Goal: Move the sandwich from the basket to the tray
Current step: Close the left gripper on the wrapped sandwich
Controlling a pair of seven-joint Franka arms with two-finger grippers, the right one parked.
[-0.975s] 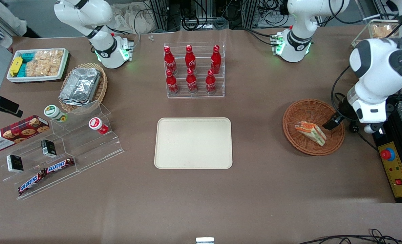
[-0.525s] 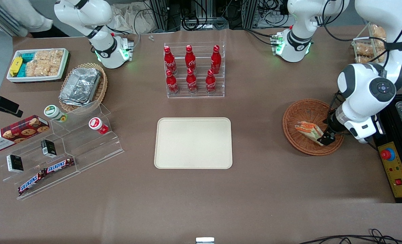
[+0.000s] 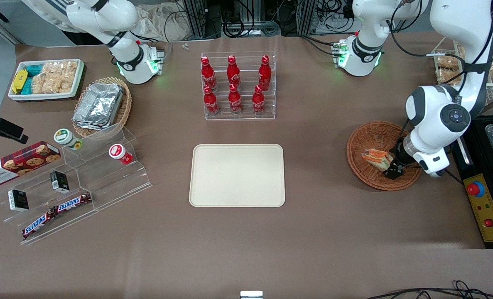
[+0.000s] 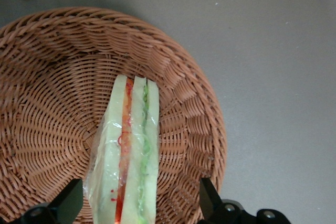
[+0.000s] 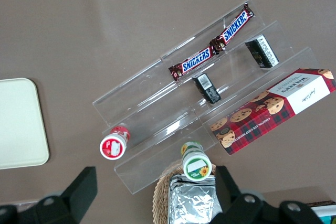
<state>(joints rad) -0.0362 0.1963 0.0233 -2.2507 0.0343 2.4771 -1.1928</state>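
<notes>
**Above the wedge, not yet pinching**

My gripper (image 4: 139,208) hangs above the round dark-brown woven wicker basket (image 3: 371,135), fingers (image 4: 68,203) spread wide. The triangular white-bread sandwich (image 4: 128,156) with red and green filling lies on the basket floor, its wider end still below my two pads, neither touching it. Its long axis runs straight away from my wrist, so my closing line crosses its thin stacked layers. My forearm comes down from above the working arm's end of the table. The flat cream-beige rectangular tray (image 3: 237,175) sits well apart, toward the table's middle.
</notes>
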